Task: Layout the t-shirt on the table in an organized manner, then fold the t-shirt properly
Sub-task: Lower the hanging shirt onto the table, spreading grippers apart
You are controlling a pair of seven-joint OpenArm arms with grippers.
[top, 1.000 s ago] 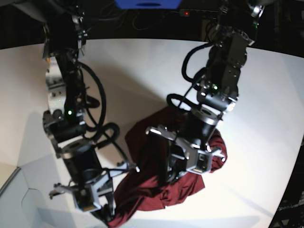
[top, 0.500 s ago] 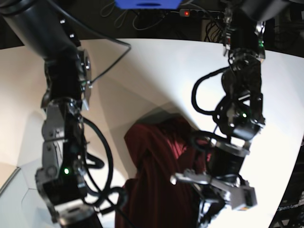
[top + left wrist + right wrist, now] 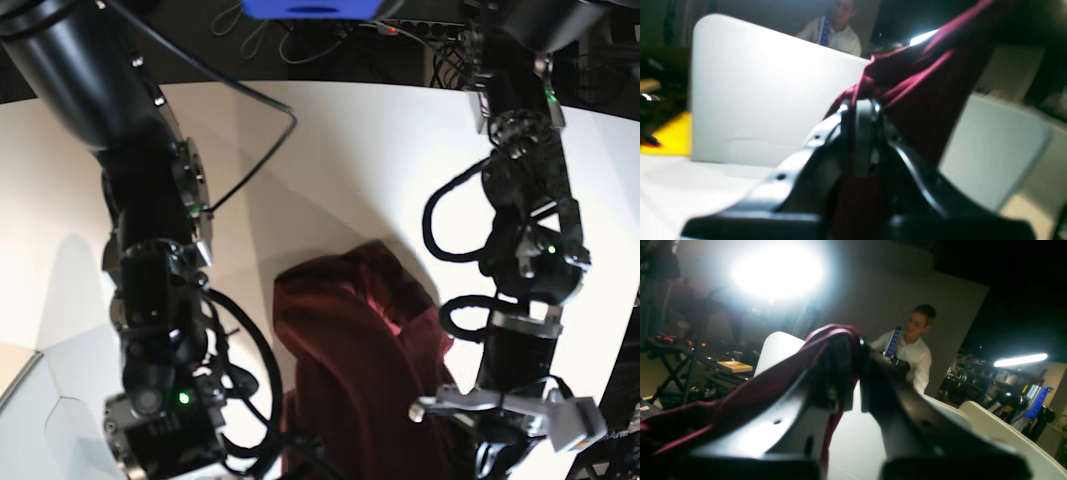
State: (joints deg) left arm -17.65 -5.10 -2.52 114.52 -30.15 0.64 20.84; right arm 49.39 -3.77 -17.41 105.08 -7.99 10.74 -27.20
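My left gripper [image 3: 863, 104] is shut on a bunched edge of the maroon t-shirt [image 3: 923, 80], and the cloth stretches up and to the right from it. My right gripper [image 3: 855, 340] is shut on another edge of the t-shirt [image 3: 750, 390], which drapes down to the left. In the base view the t-shirt [image 3: 350, 350] hangs lifted between both raised arms, its lower part trailing toward the white table [image 3: 330, 150]. Both grippers' fingertips are hidden at the bottom of the base view.
A person in a white shirt [image 3: 912, 353] stands beyond the table's far edge. A bright lamp [image 3: 776, 270] glares behind. A yellow surface [image 3: 666, 136] lies to the left, and another white panel [image 3: 990, 150] stands to the right. Thick black cables [image 3: 460, 250] loop beside the left arm.
Both arms have risen toward the base camera, pulling the t-shirt up out of its crumpled heap so that it hangs stretched. Both grips have held.
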